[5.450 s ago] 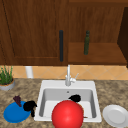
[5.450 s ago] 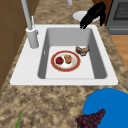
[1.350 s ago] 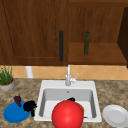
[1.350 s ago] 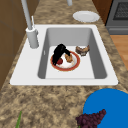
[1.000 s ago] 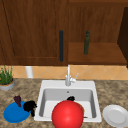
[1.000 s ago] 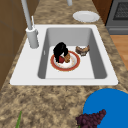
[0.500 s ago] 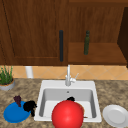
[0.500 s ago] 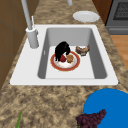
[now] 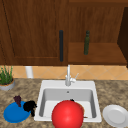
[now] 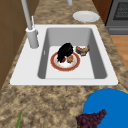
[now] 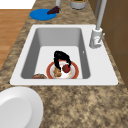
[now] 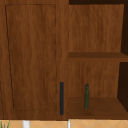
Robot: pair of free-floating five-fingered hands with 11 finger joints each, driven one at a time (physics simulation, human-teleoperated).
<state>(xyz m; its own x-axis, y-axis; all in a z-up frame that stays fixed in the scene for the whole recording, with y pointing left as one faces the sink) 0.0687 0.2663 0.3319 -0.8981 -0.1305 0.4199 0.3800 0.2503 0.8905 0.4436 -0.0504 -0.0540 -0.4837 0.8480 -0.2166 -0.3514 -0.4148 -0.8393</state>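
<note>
- Red-rimmed plate (image 10: 65,69) flat on the floor of the sink (image 10: 75,32), directly under the right robot hand (image 10: 64,51).
- Right robot hand arched low over the plate's food, just above a red fruit (image 11: 66,68) and a brown piece (image 11: 57,72); cannot tell how far open it is or whether anything is gripped.
- Just beside that robot hand, off the plate, a brown pastry (image 10: 82,50) on the sink floor.
- Wall side of the robot hand: faucet (image 10: 32,37) on the sink's rim.
- Left robot hand (image 9: 30,106) well apart, over the bench (image 10: 50,100) at the edge of a blue plate (image 9: 11,115), next to grapes (image 9: 17,100); opening not clear either.
- Far side from it, a white plate (image 9: 116,115).
</note>
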